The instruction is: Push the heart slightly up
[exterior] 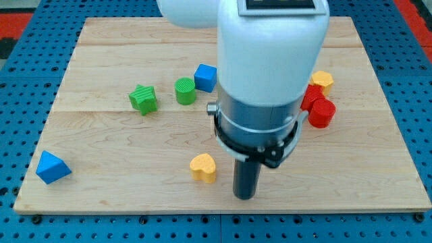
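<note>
The yellow heart block (203, 167) lies on the wooden board (101, 148) at the lower middle of the view. My tip (245, 196) rests on the board just to the right of the heart and a little below it, with a small gap between them. The arm's white and grey body hides the board's middle above the tip.
A green star (143, 98), a green cylinder (185, 90) and a blue cube (206, 77) sit at the upper middle. A red cylinder (322, 113), a partly hidden red star (310, 94) and a yellow block (323, 80) cluster at the right. A blue triangle (51, 167) lies at the lower left.
</note>
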